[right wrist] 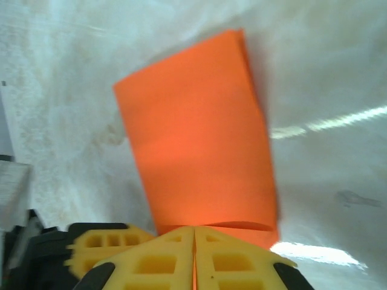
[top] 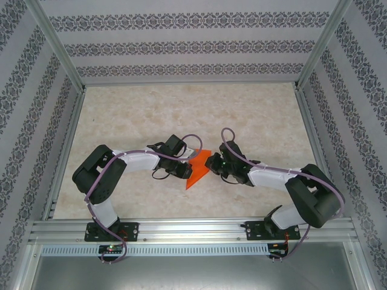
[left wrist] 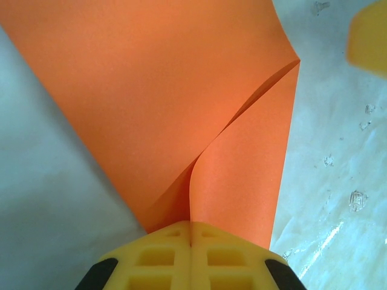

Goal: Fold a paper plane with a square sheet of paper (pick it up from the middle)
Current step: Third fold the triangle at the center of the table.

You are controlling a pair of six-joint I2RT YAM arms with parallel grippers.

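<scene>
From above: both arms bent inward over the near middle of the tabletop (top: 181,109), left tool (top: 180,164) and right tool (top: 215,164) facing each other. Between them, the orange paper (top: 197,169), folded to a narrow triangle, wide end far, point toward the near left. Too small from here to judge either grip.

From the left wrist: left tool (left wrist: 191,232) closed tight, yellow fingers (left wrist: 151,260) pressed together on the near edge of the orange paper (left wrist: 169,90). Two layers plain here, unreadable from above: a broad sheet spreading to the far left and a narrower flap on the right, parted along a curved open fold. Pale tabletop (left wrist: 338,169) on either side. At the far right corner, a blurred yellow shape (left wrist: 370,33), too soft to name.

From the right wrist: right tool (right wrist: 194,232) likewise closed, yellow fingers (right wrist: 236,263) clamped on the near end of the orange paper (right wrist: 199,145). Seen here as a flat folded band, layers stacked neatly at the far right corner, with a soft shadow on the tabletop (right wrist: 72,78) along its right edge.
</scene>
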